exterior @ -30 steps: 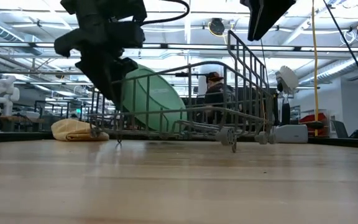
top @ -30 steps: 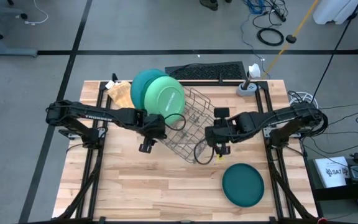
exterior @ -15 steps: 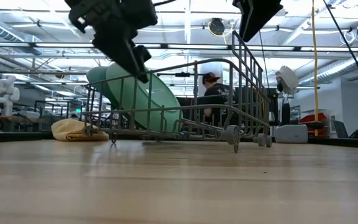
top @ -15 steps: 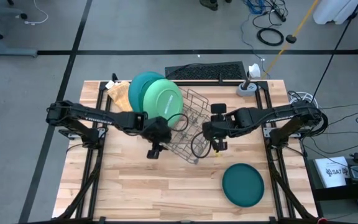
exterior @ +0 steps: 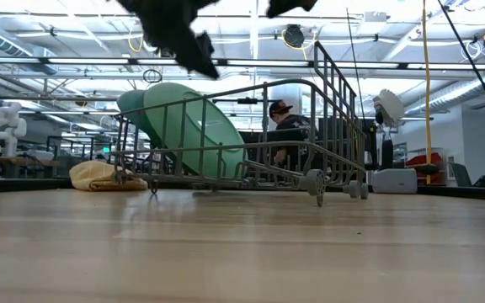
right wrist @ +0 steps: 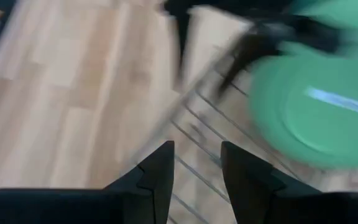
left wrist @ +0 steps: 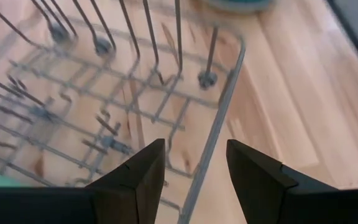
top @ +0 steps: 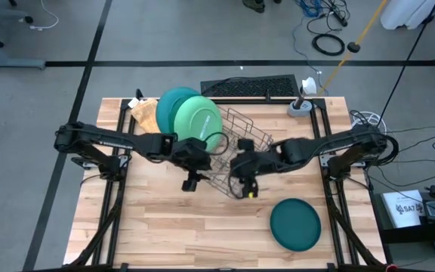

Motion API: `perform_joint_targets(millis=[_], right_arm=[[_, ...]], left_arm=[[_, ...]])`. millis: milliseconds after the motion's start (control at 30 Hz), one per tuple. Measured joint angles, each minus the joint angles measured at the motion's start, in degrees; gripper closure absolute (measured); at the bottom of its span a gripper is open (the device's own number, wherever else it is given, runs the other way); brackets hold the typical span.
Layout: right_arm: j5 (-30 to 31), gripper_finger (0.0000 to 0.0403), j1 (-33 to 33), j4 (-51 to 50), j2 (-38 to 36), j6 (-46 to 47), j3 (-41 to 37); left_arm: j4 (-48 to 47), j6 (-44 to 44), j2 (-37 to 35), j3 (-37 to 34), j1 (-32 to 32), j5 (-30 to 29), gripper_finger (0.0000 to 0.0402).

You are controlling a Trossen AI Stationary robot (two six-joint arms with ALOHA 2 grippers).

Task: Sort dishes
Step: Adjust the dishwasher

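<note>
High view: the right gripper [top: 245, 183] has swung inward over the rack's [top: 236, 155] near edge within the last second, and the left gripper [top: 190, 178] has closed in from the other side; both look set to work at the rack. The rack holds a light green plate [top: 198, 117] backed by a teal plate [top: 174, 104]; a dark teal plate [top: 295, 224] lies apart on the table [top: 165, 227]. Low view: both racked plates lean tilted. Left wrist view: jaws narrowly open, empty, above the rack rim. Right wrist view: jaws narrowly open, empty, green plate ahead.
</note>
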Motion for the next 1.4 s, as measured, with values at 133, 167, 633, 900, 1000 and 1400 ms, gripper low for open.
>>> perform_joint_targets(millis=[133,167,633,900,1000,1400], right_arm=[[-0.7,0.0273,2.1,1.7,4.5,1.4,0.0],[-0.7,0.027,2.4,1.7,5.7,2.0,0.0],[-0.3,0.026,3.8,-1.2,15.0,9.2,0.0],[-1.6,0.0311,4.4,-6.4,15.9,10.0,0.0],[-2.6,0.0345,5.1,-6.6,15.8,8.8,0.0],[-6.0,0.0348,9.2,-15.3,15.5,6.2,0.0]], left_arm=[[-2.8,0.1,-4.4,1.3,0.0,-0.6,0.022],[-3.8,0.2,-5.8,1.3,0.0,-1.1,0.022],[-8.0,-1.5,-20.0,1.4,0.0,-8.6,0.022],[-8.8,-1.5,-20.0,1.4,0.0,-10.0,0.022],[-8.9,-1.5,-20.0,1.4,0.0,-10.0,0.022],[-10.5,-1.5,-20.0,1.4,0.0,-10.0,0.022]])
